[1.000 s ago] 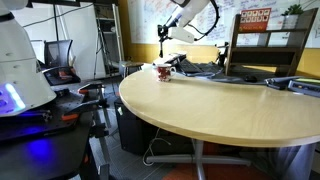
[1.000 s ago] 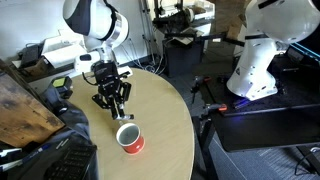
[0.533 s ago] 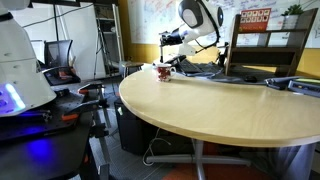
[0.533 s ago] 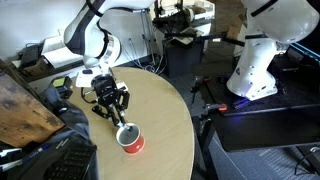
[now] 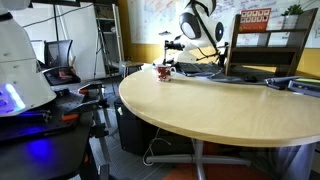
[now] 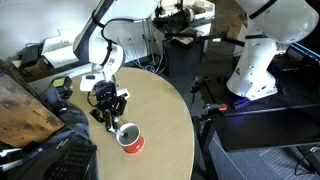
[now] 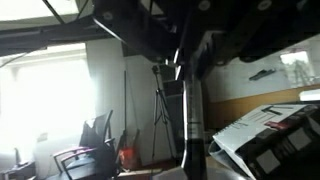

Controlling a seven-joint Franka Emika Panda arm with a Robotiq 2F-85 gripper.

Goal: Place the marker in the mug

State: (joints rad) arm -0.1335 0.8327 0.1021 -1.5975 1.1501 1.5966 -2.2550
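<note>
The gripper (image 6: 109,117) is hanging over the left part of the round tan table (image 6: 165,105), pointing nearly sideways. In the wrist view its dark fingers (image 7: 135,35) are coming in from the top of the picture and clamping the marker (image 7: 191,120) between them. The marker is showing as a thin dark stick running straight down the middle of that view, with most of its length sticking out beyond the fingertips.

The mug (image 6: 128,139) is standing upright on the table, white inside with red on its outer wall. It is sitting just near and to the right of the claw, close to the table's near-left edge. In this exterior view the marker (image 6: 114,125) is reaching from the claw down toward the mug's far rim. Whether its tip is touching the rim or is already inside cannot be told at this size.

In an exterior view from low across the table (image 5: 220,105), the mug (image 5: 163,70) is appearing as a small white and red shape at the far edge of the tabletop. The gripper (image 5: 166,44) is hovering above it, with the arm bending in from the right. The marker is too thin to make out there.

A large white rounded machine (image 6: 262,50) is standing on a black stand, right beside the table.
</note>
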